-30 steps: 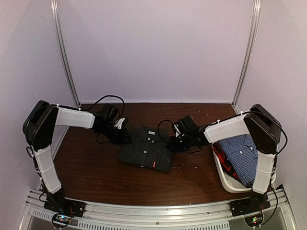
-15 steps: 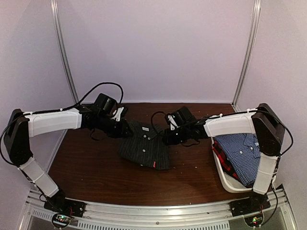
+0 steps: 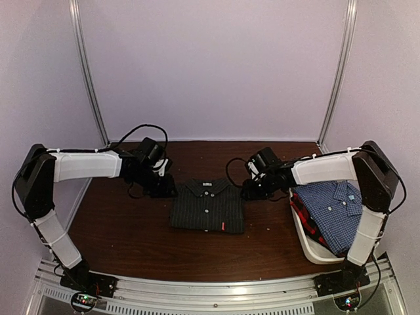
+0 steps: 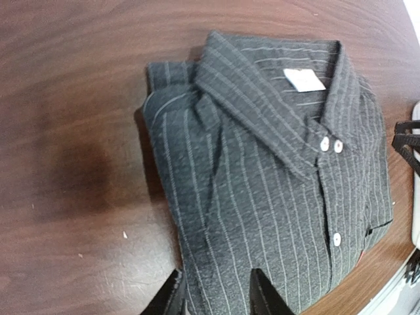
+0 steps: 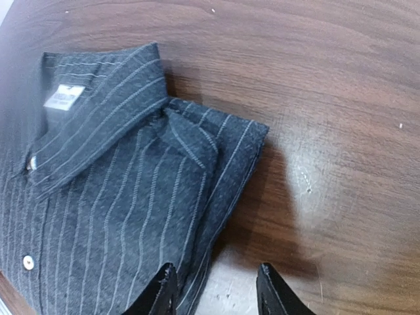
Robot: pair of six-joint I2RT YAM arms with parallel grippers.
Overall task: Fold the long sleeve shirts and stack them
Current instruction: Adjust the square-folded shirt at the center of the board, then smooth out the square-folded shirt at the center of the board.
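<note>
The black pinstriped shirt [image 3: 209, 206] lies folded flat on the table, collar toward the back; it also shows in the left wrist view [image 4: 262, 190] and the right wrist view [image 5: 125, 197]. My left gripper [image 3: 167, 188] is open over the shirt's left edge [image 4: 216, 292], holding nothing. My right gripper [image 3: 251, 190] is open over the shirt's right edge [image 5: 213, 289], one finger above the cloth, one above the wood. The blue-white check shirt [image 3: 335, 209] lies folded in the white tub [image 3: 315, 252], on top of the red-and-dark shirt [image 3: 308, 220].
The dark wooden table [image 3: 131, 230] is closed in by pale walls at the back and sides. The tub stands at the right edge by the right arm's base. Black cables trail behind both wrists.
The right gripper has pulled outward to the shirt's right edge. The black shirt has shifted right and forward and now lies squarer and neater.
</note>
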